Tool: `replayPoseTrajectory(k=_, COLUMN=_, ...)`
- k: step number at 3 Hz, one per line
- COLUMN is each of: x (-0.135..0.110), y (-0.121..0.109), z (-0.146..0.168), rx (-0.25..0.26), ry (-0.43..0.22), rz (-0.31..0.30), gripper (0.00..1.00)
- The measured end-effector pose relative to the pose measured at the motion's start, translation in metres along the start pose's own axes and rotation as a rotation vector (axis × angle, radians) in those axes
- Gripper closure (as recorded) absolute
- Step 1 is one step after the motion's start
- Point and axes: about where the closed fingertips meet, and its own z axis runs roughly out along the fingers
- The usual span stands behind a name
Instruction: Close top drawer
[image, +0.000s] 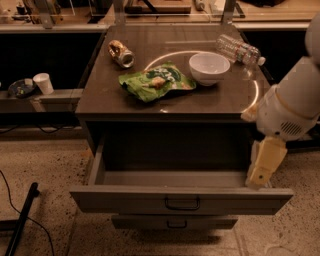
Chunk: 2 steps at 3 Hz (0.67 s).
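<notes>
Approach stage: poised end effector (261, 172) beside open top drawer's (150, 200) right wall, couldn't tell the gripper's state; next needed pushing front inward.

The top drawer (125, 199) is grey metal, wide and deep. It is pulled far out toward the near side, so it stands wide open. You can see its grey floor and side walls. Its front is a long flat panel with a small black loop handle (182, 203) in the middle. The gripper (257, 180) hangs at the drawer's right side, just by the near right corner.
</notes>
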Motion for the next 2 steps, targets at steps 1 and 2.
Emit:
replayPoseTrajectory(k=1, x=0.022, y=0.025, z=0.057, rx=-0.076, ry=-0.022, rz=0.025, gripper=0.17)
replayPoseTrajectory(k=2, x=0.04, y=0.042, z=0.083, rx=-0.103, ry=-0.039, rz=0.035, gripper=0.4)
